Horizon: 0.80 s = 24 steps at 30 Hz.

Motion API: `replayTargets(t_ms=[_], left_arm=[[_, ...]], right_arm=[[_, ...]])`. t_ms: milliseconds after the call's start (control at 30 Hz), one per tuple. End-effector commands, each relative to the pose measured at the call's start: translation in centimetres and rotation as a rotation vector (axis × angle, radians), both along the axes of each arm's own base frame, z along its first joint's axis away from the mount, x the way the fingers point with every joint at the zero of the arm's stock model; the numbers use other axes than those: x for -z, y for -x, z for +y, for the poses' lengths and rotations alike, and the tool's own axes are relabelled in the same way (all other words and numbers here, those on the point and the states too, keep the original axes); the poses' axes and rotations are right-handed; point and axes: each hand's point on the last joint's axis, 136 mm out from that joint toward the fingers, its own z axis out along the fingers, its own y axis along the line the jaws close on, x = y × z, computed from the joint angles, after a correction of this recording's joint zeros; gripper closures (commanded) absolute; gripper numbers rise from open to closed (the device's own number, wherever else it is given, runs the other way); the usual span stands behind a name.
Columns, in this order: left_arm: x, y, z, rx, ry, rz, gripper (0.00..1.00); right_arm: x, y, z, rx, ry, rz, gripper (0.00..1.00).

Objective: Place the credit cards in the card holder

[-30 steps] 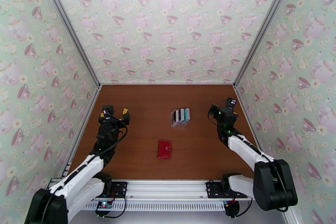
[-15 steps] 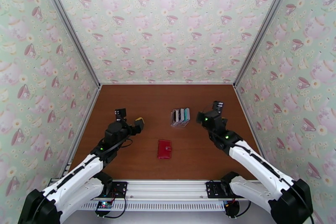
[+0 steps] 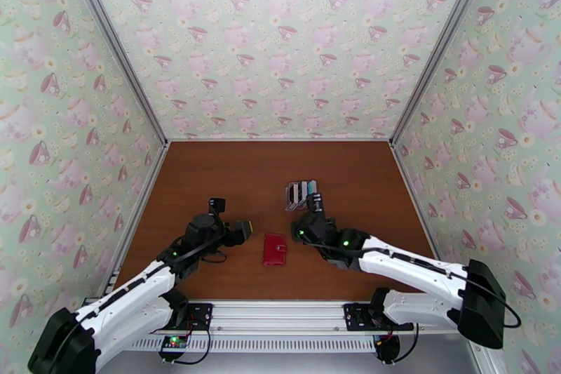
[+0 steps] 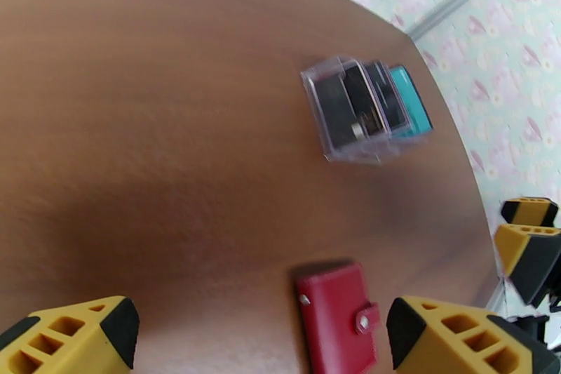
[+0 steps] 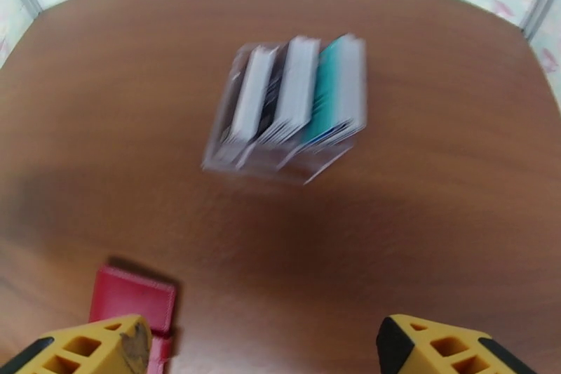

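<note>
Left gripper (image 4: 263,330) and right gripper (image 5: 263,344) are hanging wide, empty; stiff, slick credit cards (image 5: 294,95) at frame centre are probably needing top-edge pinching.

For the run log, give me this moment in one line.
wallet: closed | cards: in rack | left hand: open, empty | right hand: open, empty

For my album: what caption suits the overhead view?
Two robot arms, left fingers and right fingers open, flank a closed red card holder; credit cards stand in a clear rack beyond.
</note>
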Motion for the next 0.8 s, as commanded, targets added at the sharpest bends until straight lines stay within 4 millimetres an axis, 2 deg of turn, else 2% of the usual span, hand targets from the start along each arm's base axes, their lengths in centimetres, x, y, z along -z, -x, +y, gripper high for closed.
replayTargets(t_ms=[0, 200, 333, 533, 767], left_arm=[[1.7, 2.0, -1.5, 0.069, 0.012, 0.099, 0.05], [4.0, 3.9, -3.4, 0.133, -0.005, 0.185, 0.11], [5.1, 4.8, -4.6, 0.167, -0.006, 0.222, 0.2], [6.5, 5.6, -5.8, 0.192, 0.008, 0.273, 0.31], [7.3, 6.1, -6.3, 0.203, 0.014, 0.291, 0.43]], right_arm=[[0.4, 1.0, 2.0, -0.011, -0.041, 0.052, 0.18], [2.7, 2.1, 4.0, -0.038, -0.057, 0.131, 0.33], [3.9, 2.8, 5.5, -0.068, -0.066, 0.171, 0.39], [5.4, 3.4, 7.6, -0.099, -0.054, 0.214, 0.45], [6.6, 3.3, 8.3, -0.087, -0.037, 0.236, 0.47]])
